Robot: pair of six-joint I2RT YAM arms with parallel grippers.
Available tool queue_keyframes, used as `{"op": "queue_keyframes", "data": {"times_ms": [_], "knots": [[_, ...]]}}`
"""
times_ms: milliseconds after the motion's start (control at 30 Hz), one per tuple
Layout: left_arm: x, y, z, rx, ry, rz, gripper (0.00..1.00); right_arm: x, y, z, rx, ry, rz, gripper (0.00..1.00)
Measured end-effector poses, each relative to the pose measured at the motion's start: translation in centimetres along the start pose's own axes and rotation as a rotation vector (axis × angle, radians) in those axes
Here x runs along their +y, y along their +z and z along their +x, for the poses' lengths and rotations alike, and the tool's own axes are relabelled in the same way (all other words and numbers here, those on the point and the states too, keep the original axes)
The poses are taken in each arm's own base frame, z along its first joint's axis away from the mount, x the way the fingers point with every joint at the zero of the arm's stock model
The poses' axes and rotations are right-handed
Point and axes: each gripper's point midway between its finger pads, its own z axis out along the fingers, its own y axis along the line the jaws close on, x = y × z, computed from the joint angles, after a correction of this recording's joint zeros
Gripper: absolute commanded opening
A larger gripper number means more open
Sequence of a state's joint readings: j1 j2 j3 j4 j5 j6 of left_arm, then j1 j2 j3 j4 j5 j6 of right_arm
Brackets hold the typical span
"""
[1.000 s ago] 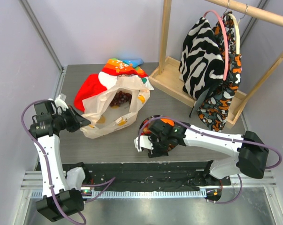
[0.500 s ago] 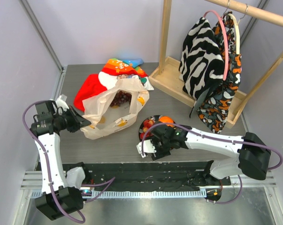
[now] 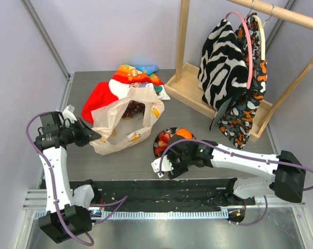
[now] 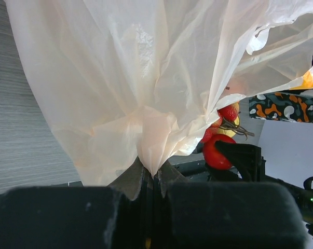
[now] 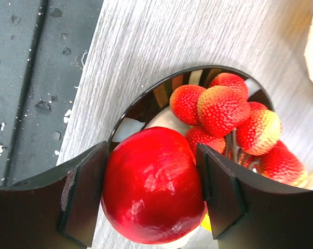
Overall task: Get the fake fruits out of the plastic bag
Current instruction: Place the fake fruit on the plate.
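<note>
Near edge, centre of the surface [image 3: 120, 161]: the right claw [image 5: 152, 171] grips one red apple [image 5: 151, 192], a pad against each side, over the near rim of one dark round dish [image 5: 146, 101]. The step in hand is judged to be the set-down. Lower the apple until it rests in the free near part of the dish, spread the jaws fully, then lift straight up so that it neither rolls off nor knocks the fruit beside it. The dish already holds one lychee cluster [image 5: 223, 111], some six fruits showing, and one orange [image 3: 184, 133].

Left edge: the left claw [image 4: 151, 179] is closed on a fold of the one plastic bag [image 3: 120, 132]. It should hold this pinch high, keeping the mouth open.

Farther in, one grape bunch [image 3: 134, 109] lies inside the bag.
</note>
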State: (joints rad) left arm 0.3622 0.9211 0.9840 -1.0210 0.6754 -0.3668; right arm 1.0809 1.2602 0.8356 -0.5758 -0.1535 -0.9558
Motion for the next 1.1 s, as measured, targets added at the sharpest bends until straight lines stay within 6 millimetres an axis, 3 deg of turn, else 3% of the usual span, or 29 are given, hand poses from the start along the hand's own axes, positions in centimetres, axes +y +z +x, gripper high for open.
{"op": "queue_keyframes", "data": {"times_ms": [67,367,567,733,867,967,1100], "knots": [[0.0,0.0,-0.1,-0.002,0.0,0.003,0.0,-0.1,-0.2,-0.1,-0.002,-0.015,0.008,0.88],[-0.2,0.3,-0.4,0.003,-0.01,0.019,0.0,0.8,0.8,2.0,0.058,-0.048,0.011,0.88],[-0.4,0.3,-0.3,0.007,-0.015,0.029,0.0,0.9,0.5,1.9,0.07,-0.053,0.01,0.89],[-0.5,0.4,-0.4,0.011,-0.017,0.036,0.0,-1.0,-2.4,-0.7,0.023,-0.057,0.048,0.9],[-0.5,0.5,-0.3,0.016,-0.02,0.04,0.0,-4.6,-7.3,-5.2,-0.095,-0.055,0.159,0.89],[-0.2,0.7,0.3,0.027,-0.029,0.038,0.0,-6.5,-9.6,-7.3,-0.156,-0.064,0.222,0.86],[0.4,1.0,1.2,0.046,-0.05,0.031,0.0,-6.7,-8.9,-7.4,-0.147,-0.059,0.206,0.86]]}}
